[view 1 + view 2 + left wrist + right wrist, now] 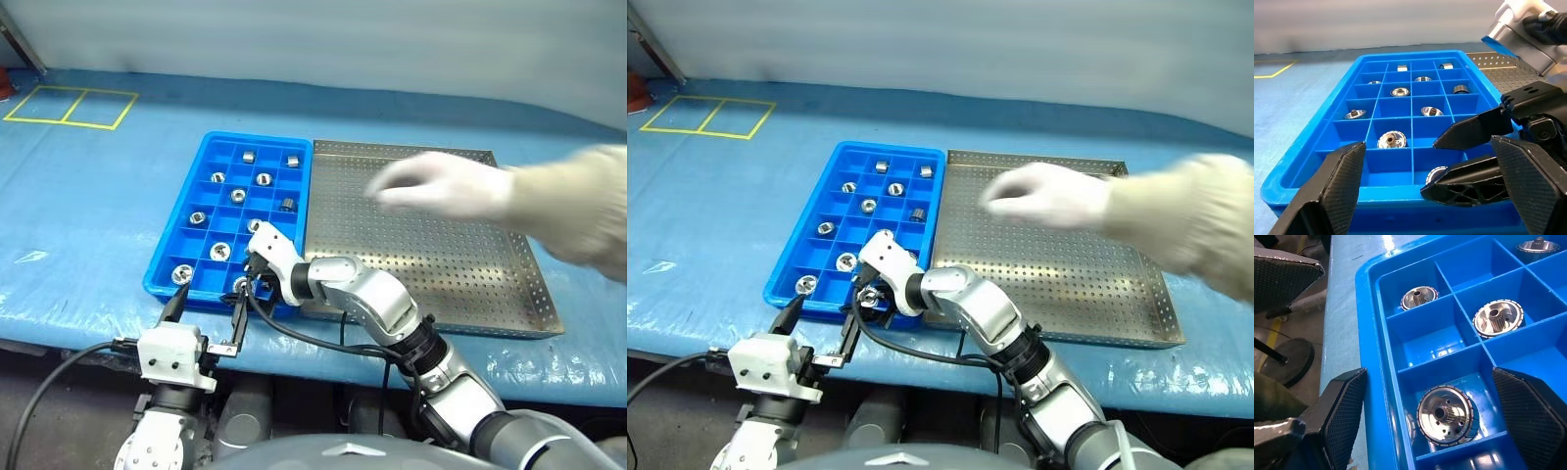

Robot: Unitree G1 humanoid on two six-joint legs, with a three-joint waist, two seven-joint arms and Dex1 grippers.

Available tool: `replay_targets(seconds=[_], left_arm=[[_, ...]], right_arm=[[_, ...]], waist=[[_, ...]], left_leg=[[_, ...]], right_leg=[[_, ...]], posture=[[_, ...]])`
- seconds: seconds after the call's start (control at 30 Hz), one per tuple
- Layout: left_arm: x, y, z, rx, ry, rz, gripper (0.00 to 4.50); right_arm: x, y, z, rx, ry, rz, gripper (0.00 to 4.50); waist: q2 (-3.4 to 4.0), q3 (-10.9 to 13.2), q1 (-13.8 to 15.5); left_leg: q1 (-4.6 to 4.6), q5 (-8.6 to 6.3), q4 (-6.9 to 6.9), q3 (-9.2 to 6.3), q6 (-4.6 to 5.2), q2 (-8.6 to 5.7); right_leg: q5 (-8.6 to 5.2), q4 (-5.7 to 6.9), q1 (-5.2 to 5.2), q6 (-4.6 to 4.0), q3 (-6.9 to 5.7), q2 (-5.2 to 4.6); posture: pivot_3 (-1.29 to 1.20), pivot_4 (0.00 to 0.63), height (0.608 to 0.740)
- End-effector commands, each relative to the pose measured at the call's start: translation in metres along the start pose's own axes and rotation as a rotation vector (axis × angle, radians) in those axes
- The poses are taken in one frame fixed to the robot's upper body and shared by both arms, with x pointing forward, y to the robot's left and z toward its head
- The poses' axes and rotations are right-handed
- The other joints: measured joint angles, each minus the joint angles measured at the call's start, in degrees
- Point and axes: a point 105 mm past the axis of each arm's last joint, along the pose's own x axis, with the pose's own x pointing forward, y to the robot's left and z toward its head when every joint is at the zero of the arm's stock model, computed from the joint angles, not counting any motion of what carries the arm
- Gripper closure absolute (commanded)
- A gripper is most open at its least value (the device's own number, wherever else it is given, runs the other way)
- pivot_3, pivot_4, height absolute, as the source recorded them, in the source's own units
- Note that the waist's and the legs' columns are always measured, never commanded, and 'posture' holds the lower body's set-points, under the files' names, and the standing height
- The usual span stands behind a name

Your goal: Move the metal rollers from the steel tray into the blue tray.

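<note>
At least eleven rollers point(237, 196) sit in the blue tray point(168, 262). Both grippers, left point(206, 304) and right point(1437, 423), are open and hold nothing.

Bright blue tray point(162, 272) with a square grid holds shiny silver rollers point(219, 252). The silver steel tray point(509, 294) is dotted with holes. Yellow lines point(69, 106) mark the blue desk point(88, 215).

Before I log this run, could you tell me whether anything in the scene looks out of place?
A person's gloved hand reaches over the steel tray, which shows no rollers. A few metal rollers in the blue tray lie on their sides, while the others sit flat. Nothing looks spilled.
</note>
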Motion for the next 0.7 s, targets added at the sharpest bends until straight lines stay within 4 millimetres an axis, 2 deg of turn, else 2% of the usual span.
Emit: replay_targets(seconds=[0.03, 0.7], left_arm=[[0.0002, -0.0002, 0.0121, 0.007, -0.043, -0.01, 0.0], [0.0022, 0.0004, 0.0116, 0.012, -0.048, -0.019, 0.0]], right_arm=[[-0.0018, 0.0045, 0.0051, -0.003, -0.022, 0.012, 0.21], [-0.0013, 0.0044, 0.0064, -0.009, -0.022, 0.011, 0.21]], waist=[[0.0, 0.0, -0.01], [0.0, 0.0, -0.03]], left_leg=[[0.0, 0.0, 0.0, 0.0, 0.0, 0.0], [0.01, 0.0, 0.01, 0.0, 0.0, 0.0]], right_leg=[[0.0, 0.0, 0.0, 0.0, 0.0, 0.0], [0.0, 0.0, 0.0, 0.0, 0.0, 0.0]], posture=[[0.41, 0.15, 0.74], [0.41, 0.15, 0.74]])
